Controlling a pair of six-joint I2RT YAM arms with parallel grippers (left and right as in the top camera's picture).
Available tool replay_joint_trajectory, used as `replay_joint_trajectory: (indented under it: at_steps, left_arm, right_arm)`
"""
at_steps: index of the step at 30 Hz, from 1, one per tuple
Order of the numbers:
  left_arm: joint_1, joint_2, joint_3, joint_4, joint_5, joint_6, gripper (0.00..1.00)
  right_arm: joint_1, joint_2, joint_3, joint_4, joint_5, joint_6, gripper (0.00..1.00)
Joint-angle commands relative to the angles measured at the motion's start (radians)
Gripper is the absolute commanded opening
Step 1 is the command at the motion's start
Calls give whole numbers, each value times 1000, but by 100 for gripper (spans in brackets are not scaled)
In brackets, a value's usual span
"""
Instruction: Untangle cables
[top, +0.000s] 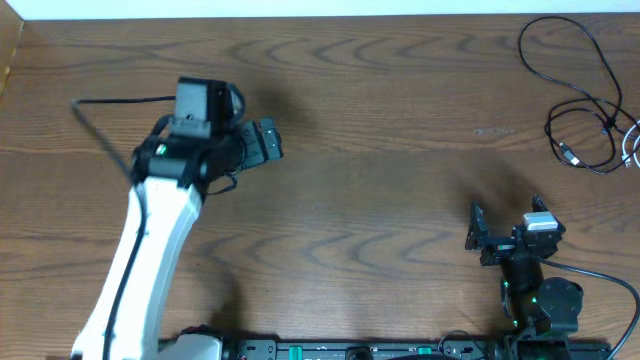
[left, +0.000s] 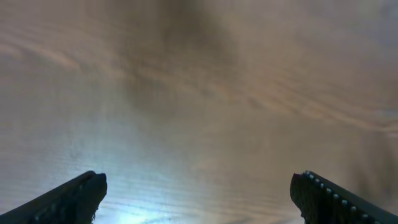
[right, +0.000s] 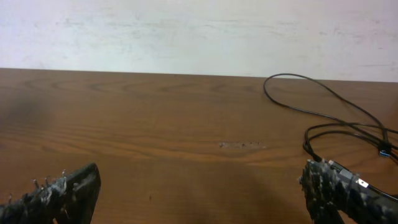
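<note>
The cables lie at the table's far right corner. The black cable (top: 577, 92) sprawls in wide loops, and a bit of the white cable (top: 631, 148) shows at the right edge. In the right wrist view the black cable (right: 329, 107) runs ahead and to the right of my right gripper (right: 199, 190). That right gripper (top: 506, 213) stands open near the front right, well short of the cables, with nothing between its fingers. My left gripper (top: 274, 140) is open over bare wood on the left, far from the cables. The left wrist view shows the left gripper (left: 199, 194) open over tabletop only.
The wooden table (top: 380, 120) ends at a white wall along the back. A thick black arm wire (top: 105, 105) loops out to the left of the left arm. The arm bases stand along the front edge.
</note>
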Motion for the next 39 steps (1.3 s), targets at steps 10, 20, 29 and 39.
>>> replay_joint_trajectory:
  at_steps: [10, 20, 29, 39]
  left_arm:
    - [110, -655, -449, 531, -35, 419, 99]
    - [137, -1028, -846, 816, -6, 537, 99]
    - [137, -1255, -1092, 834, -10, 553, 99]
    - [136, -1352, -1231, 827, -18, 556, 99]
  right_arm:
    - [3, -5, -2, -5, 8, 13, 99]
    - [3, -5, -2, -5, 8, 13, 99]
    - [3, -5, -2, -5, 8, 13, 99]
    - [3, -5, -2, -5, 8, 13, 99]
